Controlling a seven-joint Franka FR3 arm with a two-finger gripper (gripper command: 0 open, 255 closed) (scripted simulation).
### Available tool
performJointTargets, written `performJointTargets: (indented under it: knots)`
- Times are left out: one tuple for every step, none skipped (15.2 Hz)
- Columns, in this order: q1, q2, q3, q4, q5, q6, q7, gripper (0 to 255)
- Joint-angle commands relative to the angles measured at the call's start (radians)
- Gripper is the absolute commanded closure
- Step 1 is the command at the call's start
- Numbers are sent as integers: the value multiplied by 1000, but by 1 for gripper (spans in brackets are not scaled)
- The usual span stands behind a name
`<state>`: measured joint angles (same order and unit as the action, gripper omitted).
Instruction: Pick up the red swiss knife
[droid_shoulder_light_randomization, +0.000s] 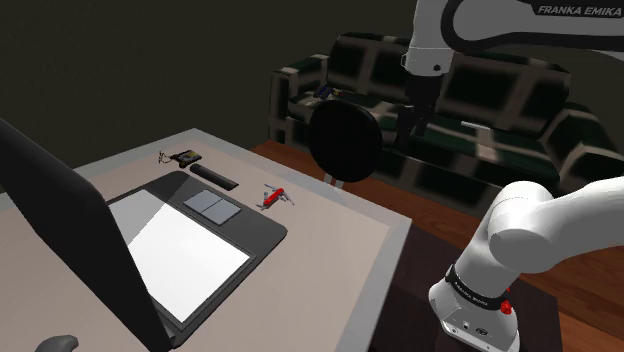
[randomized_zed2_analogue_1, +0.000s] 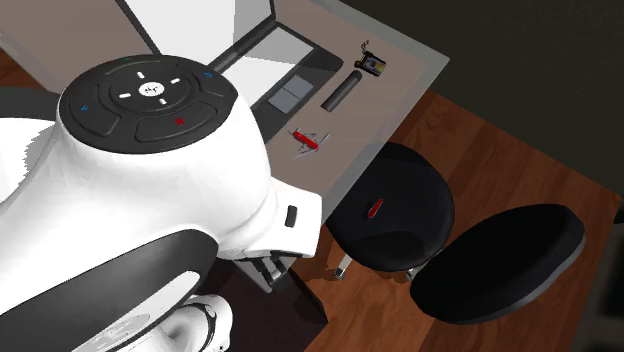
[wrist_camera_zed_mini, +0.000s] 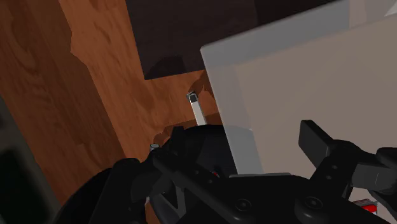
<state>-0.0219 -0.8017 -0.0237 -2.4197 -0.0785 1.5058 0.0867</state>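
The red swiss knife (droid_shoulder_light_randomization: 275, 197) lies flat on the grey table (droid_shoulder_light_randomization: 340, 250), with some tools folded out, between the laptop's front corner and the table's edge by the chair. From above, the knife (randomized_zed2_analogue_1: 308, 139) sits close to that same edge. My gripper (droid_shoulder_light_randomization: 408, 124) hangs high in the air past the table's edge, above the black chair and well away from the knife. In the wrist view its fingers (wrist_camera_zed_mini: 316, 140) stand apart with nothing between them, over the table's corner (wrist_camera_zed_mini: 280, 95).
An open laptop (droid_shoulder_light_randomization: 190, 235) covers the table's middle. A black bar (droid_shoulder_light_randomization: 213, 176) and a small dark item (droid_shoulder_light_randomization: 185, 157) lie beyond it. A black swivel chair (randomized_zed2_analogue_1: 390, 205) with a small red mark on its seat stands at the table's edge. A dark checked sofa (droid_shoulder_light_randomization: 470, 100) is behind.
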Motion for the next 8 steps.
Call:
performJointTargets:
  knots:
    - [0, 0, 0, 0, 0, 0, 0, 0]
    - [5, 22, 7, -8, 10, 32, 10, 0]
    - [11, 45, 15, -15, 20, 64, 20, 0]
    - [16, 69, 22, -20, 29, 96, 30, 0]
    - [22, 94, 30, -24, 38, 127, 40, 0]
    - [27, 120, 37, -26, 46, 159, 49, 0]
    - [32, 148, 45, -28, 55, 190, 58, 0]
    - [38, 176, 52, -27, 63, 221, 66, 0]
